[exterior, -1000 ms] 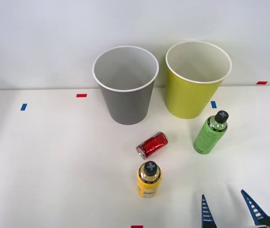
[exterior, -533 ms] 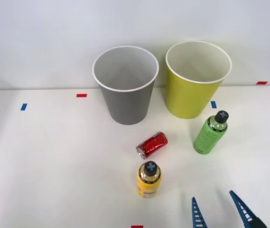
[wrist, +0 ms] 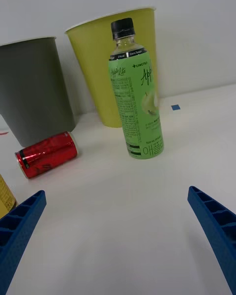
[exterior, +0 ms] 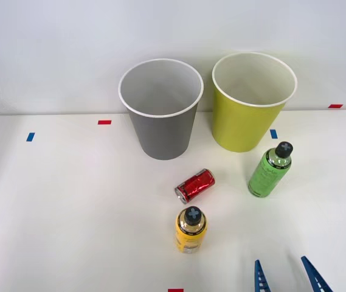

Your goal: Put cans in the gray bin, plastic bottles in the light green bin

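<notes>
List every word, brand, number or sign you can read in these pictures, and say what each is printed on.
"Apple": large script on the green bottle, partly turned away.
"LINCTEA"-like small brand line above it: uncertain.
Fine print on that label: too small to read; dark characters lower on it: "애플".
Red can and yellow bottle: nothing legible.

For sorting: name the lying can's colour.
Shiny red can with silver ends, clearest in the right wrist view.

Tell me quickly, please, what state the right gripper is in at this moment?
Right gripper: open, fingers spread wide, holding nothing; the green bottle stands ahead of it, untouched.
</notes>
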